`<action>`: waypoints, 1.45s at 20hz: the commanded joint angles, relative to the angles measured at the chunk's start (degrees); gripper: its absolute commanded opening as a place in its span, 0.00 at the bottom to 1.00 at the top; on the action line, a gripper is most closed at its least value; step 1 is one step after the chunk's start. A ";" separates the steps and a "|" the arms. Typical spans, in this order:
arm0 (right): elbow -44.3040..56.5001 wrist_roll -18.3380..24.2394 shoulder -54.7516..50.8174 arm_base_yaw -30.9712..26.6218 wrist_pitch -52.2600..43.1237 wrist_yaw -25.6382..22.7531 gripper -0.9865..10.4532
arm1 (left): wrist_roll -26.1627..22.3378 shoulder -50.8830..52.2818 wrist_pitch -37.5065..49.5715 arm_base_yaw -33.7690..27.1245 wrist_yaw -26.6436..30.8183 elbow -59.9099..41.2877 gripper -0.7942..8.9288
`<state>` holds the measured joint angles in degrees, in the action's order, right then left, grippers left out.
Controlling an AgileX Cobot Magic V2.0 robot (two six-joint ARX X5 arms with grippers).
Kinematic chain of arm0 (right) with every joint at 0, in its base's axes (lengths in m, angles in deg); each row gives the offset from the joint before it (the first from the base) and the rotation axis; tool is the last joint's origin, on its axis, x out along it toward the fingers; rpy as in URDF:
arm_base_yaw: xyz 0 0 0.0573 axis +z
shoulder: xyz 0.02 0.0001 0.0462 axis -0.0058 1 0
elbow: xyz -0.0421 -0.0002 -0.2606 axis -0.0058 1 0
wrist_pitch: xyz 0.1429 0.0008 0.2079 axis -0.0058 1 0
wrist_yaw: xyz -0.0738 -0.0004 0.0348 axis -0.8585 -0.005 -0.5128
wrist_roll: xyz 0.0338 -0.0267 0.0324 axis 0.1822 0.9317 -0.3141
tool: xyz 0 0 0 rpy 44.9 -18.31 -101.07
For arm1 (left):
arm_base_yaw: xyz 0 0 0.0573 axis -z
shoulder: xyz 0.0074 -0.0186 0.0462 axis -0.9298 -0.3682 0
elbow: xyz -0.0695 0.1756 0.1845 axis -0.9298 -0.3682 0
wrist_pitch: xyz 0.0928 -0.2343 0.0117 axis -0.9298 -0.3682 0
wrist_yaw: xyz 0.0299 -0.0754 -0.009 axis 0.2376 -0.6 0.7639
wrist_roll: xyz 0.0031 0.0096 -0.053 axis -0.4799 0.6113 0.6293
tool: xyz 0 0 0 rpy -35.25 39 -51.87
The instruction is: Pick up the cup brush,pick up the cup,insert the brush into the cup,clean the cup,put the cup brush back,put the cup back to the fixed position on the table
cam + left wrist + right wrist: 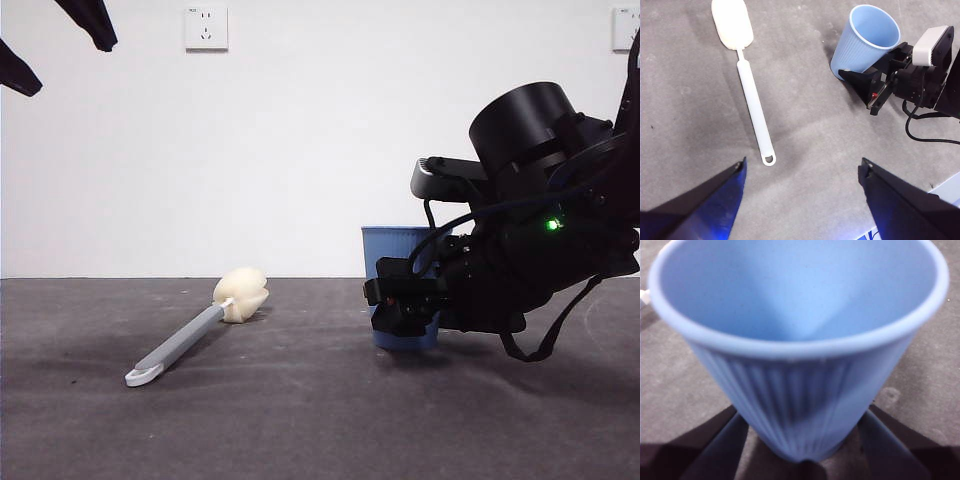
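— Two things waited on the bench (pixel 300 420): how did they look to handle?

— I judged the cup (pixel 800 365) to be light, thin plastic, a little springy, so a hard squeeze could deform it or make it pop out. Its fine ribs should give some friction. It tapers toward the base, so I would take it on the lower ribbed wall, not on the smooth rim band.

— And the cup brush (pixel 747 80)?

— It lay flat, well apart from the cup, toward the other side of the bench. The grey handle looked stiff and slim, and the cream sponge head soft. The middle of the handle seemed the best place to hold; the sponge would only give way.

— Where was the right claw (pixel 405 305)?

— It was low at the bench, reaching level, with one jaw on each side of the cup's lower wall. The cup stood upright between them. Whether the jaws already pressed on it or only bracketed it, I could not tell.

— And the left claw (pixel 802 172)?

— It hung high above the bench, jaws spread wide and holding nothing, looking down at the brush handle's looped end.
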<state>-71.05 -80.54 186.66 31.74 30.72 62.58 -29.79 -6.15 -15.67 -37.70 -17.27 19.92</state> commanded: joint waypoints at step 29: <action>-9.01 -4.98 -64.04 1.20 84.96 17.68 0.50 | -5.03 0.04 -0.79 0.11 -0.52 -0.15 0.47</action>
<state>-79.88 -86.37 122.44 32.73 115.24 80.09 -33.62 -6.17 -16.39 -37.70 -17.57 19.92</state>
